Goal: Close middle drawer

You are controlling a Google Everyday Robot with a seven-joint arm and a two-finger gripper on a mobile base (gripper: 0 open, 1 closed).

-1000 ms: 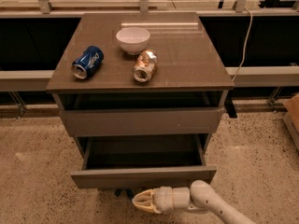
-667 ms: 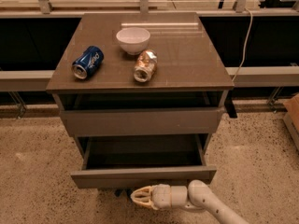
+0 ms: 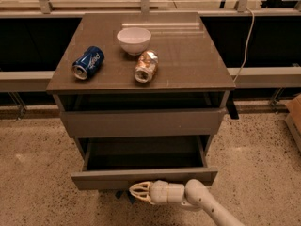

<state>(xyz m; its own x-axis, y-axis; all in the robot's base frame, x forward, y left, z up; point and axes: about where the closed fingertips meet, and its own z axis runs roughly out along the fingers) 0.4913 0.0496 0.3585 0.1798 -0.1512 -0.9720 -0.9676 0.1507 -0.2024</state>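
Note:
The middle drawer [image 3: 143,178] is pulled far out of the grey-brown cabinet. Its slim flat front panel faces me and its dark inside looks empty. My gripper [image 3: 133,192] is low at the front, just below and in front of that panel, near its middle. It points left, with its pale fingers [image 3: 141,191] drawn together on nothing. I cannot tell if it touches the panel.
Above it, a drawer with a taller front panel [image 3: 141,122] stands slightly out. On the cabinet top [image 3: 188,65] lie a blue can [image 3: 88,62] and a crushed can [image 3: 146,66], with a white bowl [image 3: 134,40] behind them. Speckled floor lies all around. A cardboard box [image 3: 294,114] is at the right.
My gripper has moved a little left and forward, closer to the underside of the middle drawer's front panel. The drawer has not visibly moved.

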